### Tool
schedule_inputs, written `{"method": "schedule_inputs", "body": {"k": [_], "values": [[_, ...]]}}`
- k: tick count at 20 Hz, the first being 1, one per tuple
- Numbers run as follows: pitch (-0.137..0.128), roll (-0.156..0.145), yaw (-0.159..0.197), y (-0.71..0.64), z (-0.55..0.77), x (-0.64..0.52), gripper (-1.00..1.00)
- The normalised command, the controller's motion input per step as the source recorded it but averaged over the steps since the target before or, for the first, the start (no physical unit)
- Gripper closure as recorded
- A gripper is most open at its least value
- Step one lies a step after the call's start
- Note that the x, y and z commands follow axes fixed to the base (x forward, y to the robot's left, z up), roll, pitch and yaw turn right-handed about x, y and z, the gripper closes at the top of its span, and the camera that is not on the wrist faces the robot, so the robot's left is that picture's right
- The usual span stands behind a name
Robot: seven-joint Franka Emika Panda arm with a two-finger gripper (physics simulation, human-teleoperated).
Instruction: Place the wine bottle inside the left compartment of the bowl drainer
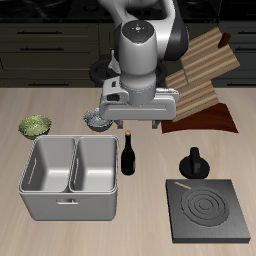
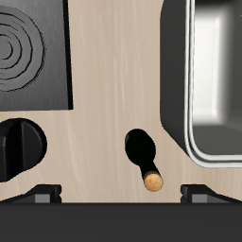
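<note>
Wine bottle (image 1: pixel 128 154): stands upright on the table, just beside the bowl drainer (image 1: pixel 70 205), off the wall of the well nearer to it and apart from the steel. From the basin's centre it sits at about two o'clock in the exterior view.

Gripper (image 1: pixel 128 122): poised above the bottle, nothing between its tips. In the wrist view both fingertips (image 2: pixel 43 196) show wide apart, with the tan top (image 2: pixel 152 179) roughly midway between them, so the jaws are spread and empty.

Handling: I'd judge it a stiff, smooth bottle, likely slick on the pads, tall and narrow-footed, so easy to tip with a sideways nudge. Probably light enough for this arm.

Where to hold: the neck just under the top is the reachable spot from above; a pinch lower on the shoulder would steady it better, if the fingers clear the drainer rim.

Hard to see: the arm's body covers the edge of the small metal bowl (image 1: pixel 97 121) and the table behind the bottle. The wrist view cuts off most of the drainer, showing one well only in part. The bottle's foot is foreshortened there.

Neighbours: black knobbed object (image 1: pixel 193 165) and stove plate (image 1: pixel 208 210) stand well apart.
</note>
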Motion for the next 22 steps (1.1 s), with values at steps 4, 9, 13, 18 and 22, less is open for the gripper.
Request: {"method": "schedule_inputs", "body": {"k": [4,9,13,18,22], "values": [[0.010,-0.003,0.006,-0.01,-0.17,-0.03,-1.00],[0.026,-0.010,-0.008,-0.06,-0.26,-0.03,-1.00],[0.031,0.003,-0.020,-0.03,-0.24,-0.05,-1.00],[0.019,0.002,-0.009,0.02,-0.14,-0.07,-1.00],[0.004,0.018,-0.009,0.02,-0.06,-0.06,-1.00]]}}
